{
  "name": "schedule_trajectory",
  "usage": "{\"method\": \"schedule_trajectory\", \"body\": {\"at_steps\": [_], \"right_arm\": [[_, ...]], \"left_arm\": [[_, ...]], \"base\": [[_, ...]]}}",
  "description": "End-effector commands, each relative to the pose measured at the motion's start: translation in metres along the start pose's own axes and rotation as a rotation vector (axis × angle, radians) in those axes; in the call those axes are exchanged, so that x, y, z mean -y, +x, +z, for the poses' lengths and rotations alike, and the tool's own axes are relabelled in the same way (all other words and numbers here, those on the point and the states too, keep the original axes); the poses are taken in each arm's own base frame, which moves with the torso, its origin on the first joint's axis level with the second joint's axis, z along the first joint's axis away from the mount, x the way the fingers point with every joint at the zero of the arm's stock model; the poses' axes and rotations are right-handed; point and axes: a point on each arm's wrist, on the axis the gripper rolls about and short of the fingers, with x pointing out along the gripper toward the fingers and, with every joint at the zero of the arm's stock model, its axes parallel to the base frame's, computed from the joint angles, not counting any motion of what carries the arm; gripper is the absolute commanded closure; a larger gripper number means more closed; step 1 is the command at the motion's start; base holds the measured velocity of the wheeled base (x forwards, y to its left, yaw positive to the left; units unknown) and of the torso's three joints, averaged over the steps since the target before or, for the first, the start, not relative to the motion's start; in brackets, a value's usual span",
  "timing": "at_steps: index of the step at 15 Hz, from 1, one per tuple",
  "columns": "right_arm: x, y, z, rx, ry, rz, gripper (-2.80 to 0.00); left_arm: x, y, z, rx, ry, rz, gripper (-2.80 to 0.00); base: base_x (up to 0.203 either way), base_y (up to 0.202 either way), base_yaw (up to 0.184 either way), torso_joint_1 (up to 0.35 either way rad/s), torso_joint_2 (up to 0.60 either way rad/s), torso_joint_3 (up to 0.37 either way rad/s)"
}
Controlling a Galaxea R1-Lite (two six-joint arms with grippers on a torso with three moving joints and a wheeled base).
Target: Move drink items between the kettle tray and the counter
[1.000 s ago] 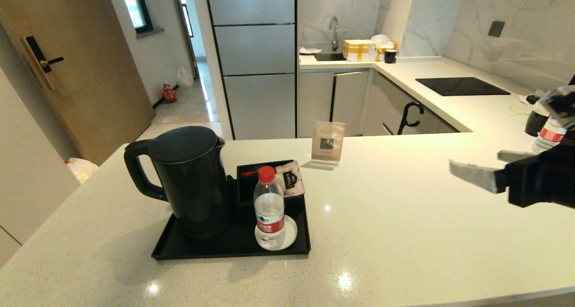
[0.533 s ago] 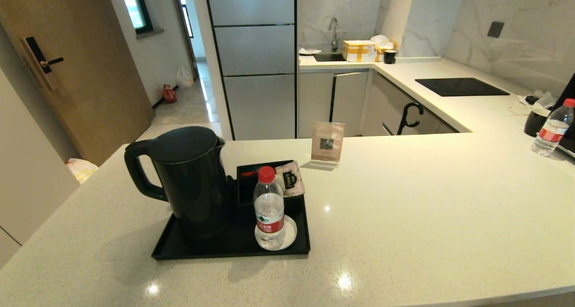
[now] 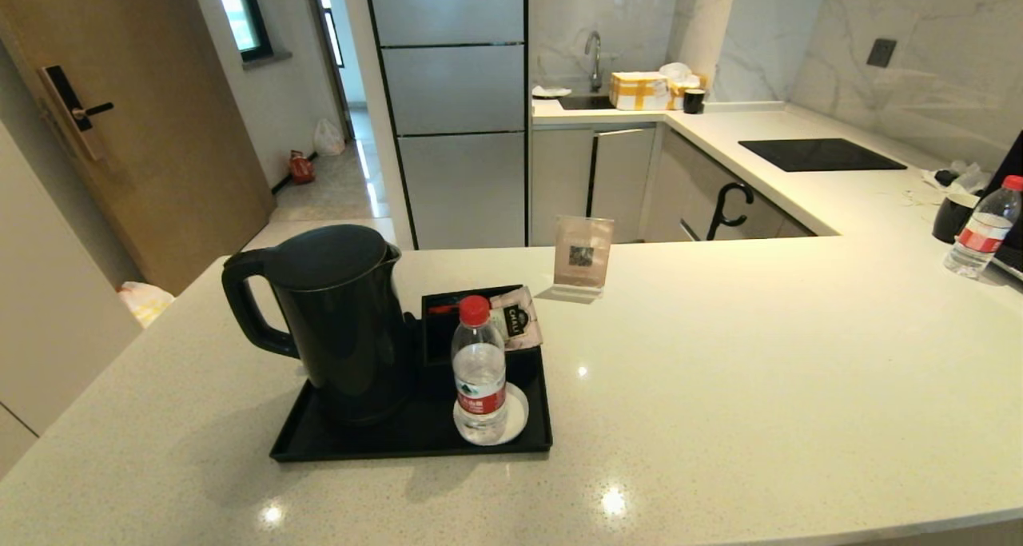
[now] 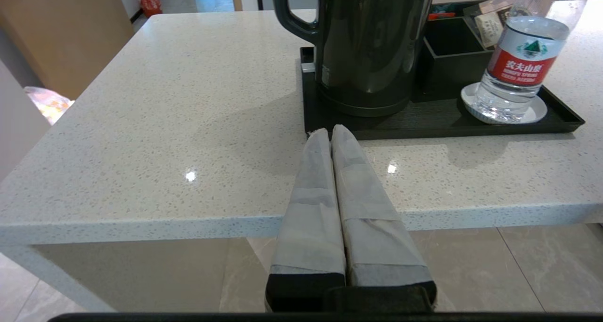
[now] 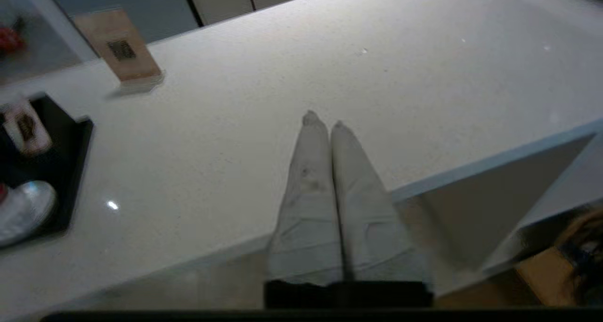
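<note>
Reading from left to right, we see the kettle (image 3: 332,322) standing upright at the left end of the kettle tray (image 3: 415,448), its loop handle turned toward the left edge of the surface (image 3: 719,386). Just to its right, on the same tray, we find the black compartment box (image 3: 443,330) with a pale sachet (image 3: 515,318) leaning at its far right corner, and in front of it the water bottle (image 3: 478,368), upright on the white coaster (image 3: 518,418). Behind the tray, a small card stand (image 3: 582,258) sits on the surface. Farther right we note the cooktop panel (image 3: 819,153), then a black mug (image 3: 953,218) and a second water bottle (image 3: 983,226) close together near the right edge. Neither arm appears in the head view. In the left wrist view we see the left gripper (image 4: 332,132) with its fingers pressed together, empty, held off the near edge of the surface and pointing at the tray front below the kettle. In the right wrist view, the right gripper (image 5: 322,121) likewise has its fingers together and empty, over the near part of the surface, well apart from the tray.
</note>
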Motion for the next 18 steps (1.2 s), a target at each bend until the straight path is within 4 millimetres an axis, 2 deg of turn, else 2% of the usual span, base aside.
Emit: {"method": "schedule_trajectory", "body": {"at_steps": [1,3,7,9,12,15,18], "right_arm": [[0.003,-0.011,-0.005,0.048,0.004,0.009,0.0],[0.004,-0.016,-0.007,0.038,0.0,0.031,0.0],[0.008,-0.019,-0.03,0.045,-0.004,0.064,0.0],[0.012,-0.023,-0.051,0.109,-0.016,0.122,0.0],[0.012,0.004,-0.092,0.123,-0.08,0.164,0.0],[0.012,0.009,-0.103,0.104,-0.097,0.189,0.0],[0.012,0.009,-0.103,0.109,-0.11,0.189,0.0]], "left_arm": [[0.0,0.0,0.0,-0.001,0.0,0.0,0.0],[0.0,0.0,0.0,-0.001,0.0,0.0,0.0],[0.0,0.0,0.0,-0.001,0.0,0.0,0.0],[0.0,0.0,0.0,-0.001,0.0,0.0,0.0],[0.0,0.0,0.0,-0.001,0.0,0.0,0.0],[0.0,0.0,0.0,-0.001,0.0,0.0,0.0],[0.0,0.0,0.0,-0.001,0.0,0.0,0.0]], "base": [[0.0,0.0,0.0,0.0,0.0,0.0],[0.0,0.0,0.0,0.0,0.0,0.0],[0.0,0.0,0.0,0.0,0.0,0.0],[0.0,0.0,0.0,0.0,0.0,0.0],[0.0,0.0,0.0,0.0,0.0,0.0],[0.0,0.0,0.0,0.0,0.0,0.0],[0.0,0.0,0.0,0.0,0.0,0.0]]}}
